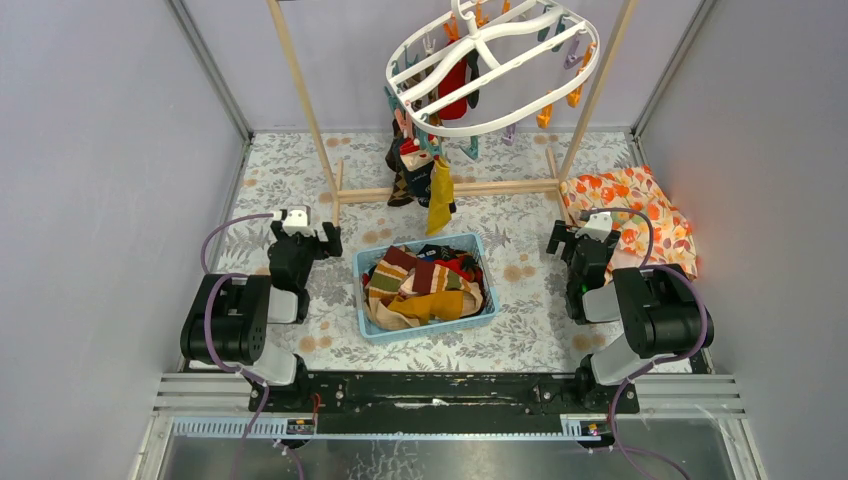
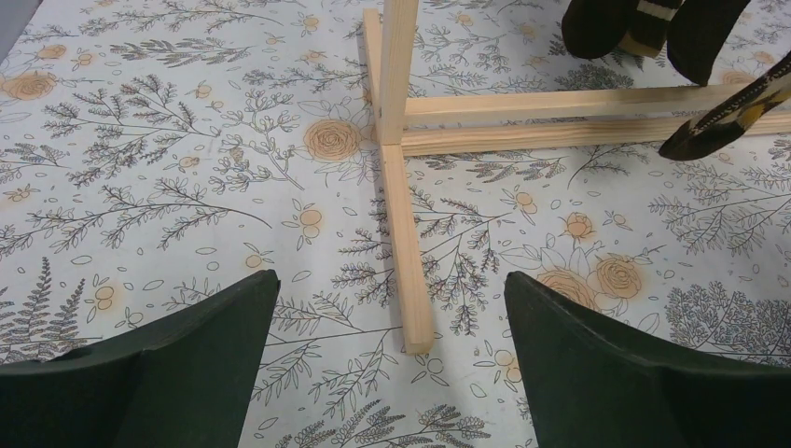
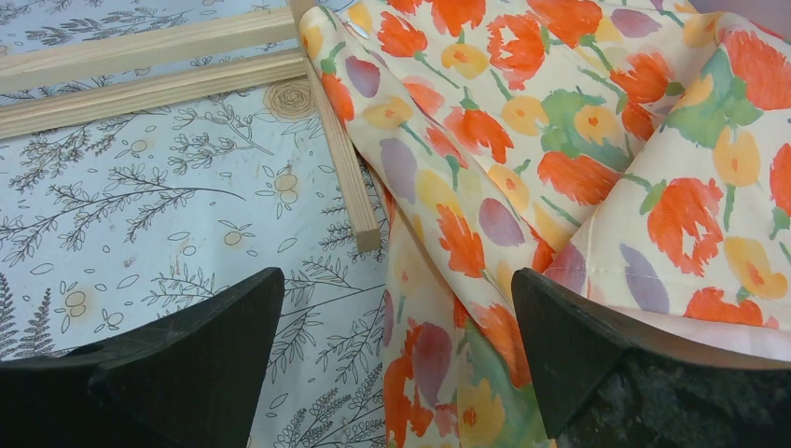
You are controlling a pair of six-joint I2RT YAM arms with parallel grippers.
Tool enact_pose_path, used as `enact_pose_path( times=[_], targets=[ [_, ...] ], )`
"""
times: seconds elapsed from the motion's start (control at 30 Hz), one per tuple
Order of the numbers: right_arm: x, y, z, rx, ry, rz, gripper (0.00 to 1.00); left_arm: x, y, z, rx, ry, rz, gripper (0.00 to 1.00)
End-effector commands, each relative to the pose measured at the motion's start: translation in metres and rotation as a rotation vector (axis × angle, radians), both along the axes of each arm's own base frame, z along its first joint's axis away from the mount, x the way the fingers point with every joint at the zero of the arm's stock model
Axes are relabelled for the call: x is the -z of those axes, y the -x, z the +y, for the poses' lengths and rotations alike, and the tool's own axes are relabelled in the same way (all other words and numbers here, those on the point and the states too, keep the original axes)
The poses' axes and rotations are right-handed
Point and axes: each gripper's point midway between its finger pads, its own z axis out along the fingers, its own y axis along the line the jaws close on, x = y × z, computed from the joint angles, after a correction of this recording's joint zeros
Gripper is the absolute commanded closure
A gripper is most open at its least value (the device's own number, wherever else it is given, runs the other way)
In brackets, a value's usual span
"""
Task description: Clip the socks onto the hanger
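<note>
The white oval hanger [image 1: 495,70] hangs from the wooden frame at the back. A red sock [image 1: 455,85], a brown argyle sock [image 1: 402,178], a dark sock and a mustard yellow sock [image 1: 439,198] hang from its clips. Several loose socks [image 1: 425,285] in mixed colours fill the blue basket [image 1: 372,325] in the middle. My left gripper [image 1: 298,222] is open and empty, left of the basket, above the frame's foot [image 2: 406,261]. My right gripper [image 1: 590,225] is open and empty, right of the basket, over the floral cloth's edge [image 3: 485,280]. Sock tips [image 2: 718,121] show in the left wrist view.
The wooden rail frame [image 1: 460,188] stands behind the basket, with uprights at left [image 1: 305,110] and right [image 1: 600,85]. A large orange floral cloth [image 1: 640,215] lies at the right by the frame's foot [image 3: 345,168]. Grey walls close both sides.
</note>
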Motion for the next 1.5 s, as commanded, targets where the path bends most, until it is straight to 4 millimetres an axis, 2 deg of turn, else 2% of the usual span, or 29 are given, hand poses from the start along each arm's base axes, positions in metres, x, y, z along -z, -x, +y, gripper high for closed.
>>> enact_pose_path(
  times=[0.0,0.13,0.2,0.3,0.4,0.43,0.53,0.63,0.73,0.9,1.03,1.23,1.37,1.47],
  targets=[
    [-0.015,-0.006,0.003,-0.007,-0.009,-0.059,0.00,-0.013,-0.008,0.003,-0.015,-0.028,-0.047,0.01],
    [-0.011,-0.009,0.002,-0.003,-0.036,-0.032,0.00,-0.013,-0.008,0.004,-0.018,-0.029,-0.047,0.01],
    [-0.020,-0.007,-0.004,0.025,-0.026,-0.071,0.00,-0.013,-0.008,0.003,-0.015,-0.027,-0.046,0.01],
    [-0.041,-0.010,-0.008,0.076,-0.048,-0.020,0.00,-0.037,-0.005,0.002,0.013,0.004,-0.082,0.01],
    [-0.062,-0.018,-0.004,0.106,-0.127,0.045,0.00,-0.063,-0.013,0.004,0.056,-0.040,0.004,0.01],
    [-0.074,-0.021,0.005,0.074,-0.180,0.030,0.00,-0.072,-0.016,0.004,0.057,-0.044,0.047,0.01],
    [-0.119,-0.025,0.049,-0.119,-0.380,-0.062,0.00,-0.100,-0.009,0.003,0.124,-0.001,0.168,0.01],
    [-0.160,-0.019,0.069,-0.176,-0.581,-0.172,0.00,-0.127,0.008,-0.003,0.197,0.051,0.252,0.01],
    [-0.173,-0.014,0.084,-0.215,-0.691,-0.145,0.00,-0.158,0.020,-0.010,0.253,0.032,0.257,0.01],
    [-0.198,0.004,0.145,-0.585,-0.782,-0.087,0.00,-0.194,0.033,-0.024,0.334,0.052,0.284,0.01],
    [-0.234,0.022,0.174,-0.801,-0.880,-0.151,0.01,-0.199,0.032,-0.031,0.373,0.107,0.374,0.01],
    [-0.291,0.044,0.212,-1.067,-0.877,-0.226,0.03,-0.204,0.028,-0.037,0.413,0.146,0.431,0.01],
    [-0.329,0.059,0.235,-1.244,-0.885,-0.291,0.03,-0.214,0.035,-0.053,0.512,0.185,0.417,0.01],
    [-0.350,0.070,0.252,-1.365,-0.891,-0.317,0.04,-0.221,0.044,-0.063,0.577,0.206,0.413,0.01]
  ],
)
